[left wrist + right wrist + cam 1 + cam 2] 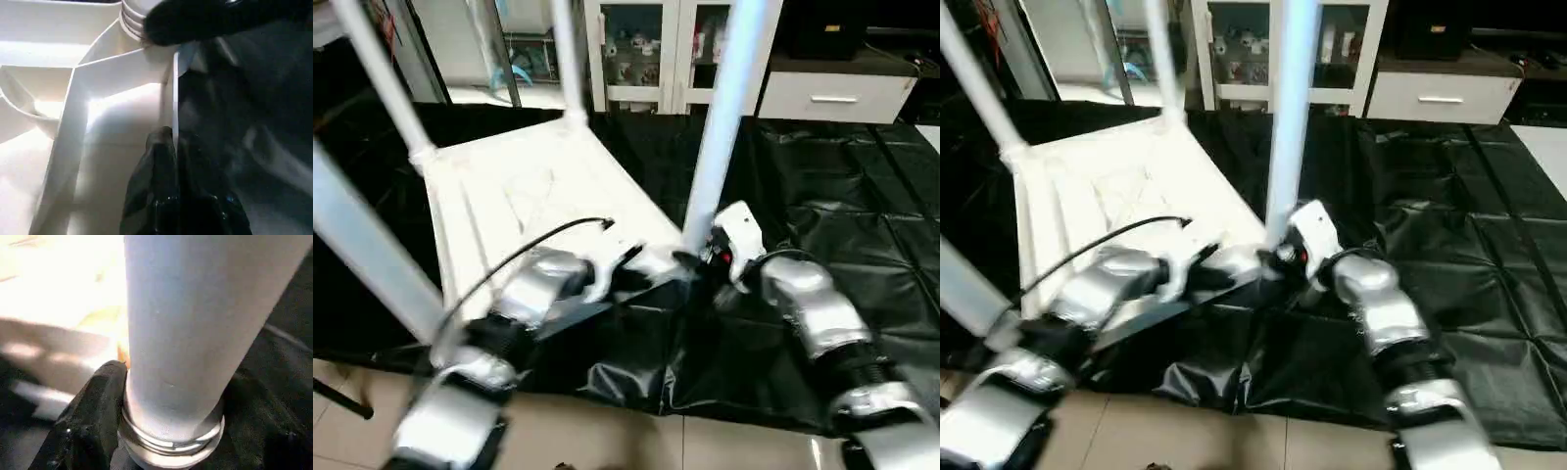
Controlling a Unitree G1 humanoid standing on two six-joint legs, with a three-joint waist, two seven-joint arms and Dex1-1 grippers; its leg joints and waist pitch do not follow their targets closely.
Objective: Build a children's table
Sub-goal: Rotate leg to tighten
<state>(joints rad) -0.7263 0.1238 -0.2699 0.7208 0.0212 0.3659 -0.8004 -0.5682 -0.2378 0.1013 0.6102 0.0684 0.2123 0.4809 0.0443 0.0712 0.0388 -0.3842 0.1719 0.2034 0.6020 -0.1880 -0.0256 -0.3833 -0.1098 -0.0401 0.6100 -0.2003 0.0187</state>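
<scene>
Black sheeting [822, 196] covered floor | upturned tabletop [509, 196] lay on it | left claw [171, 147] pinched tabletop's near rim | right claw [122, 396] closed round leg [720, 127] base at near-right corner socket | light, stiff, slick plastic; best gripped low.

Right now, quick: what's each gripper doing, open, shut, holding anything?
Left gripper: shut on the tabletop's near edge wall.
Right gripper: at the base of the near-right leg, one finger against it; grip cannot be told.

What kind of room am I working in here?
Probably a living room in a home. The tabletop lies on black sheeting spread over a tiled floor, with a white glass-door cabinet and a drawer unit behind.
</scene>
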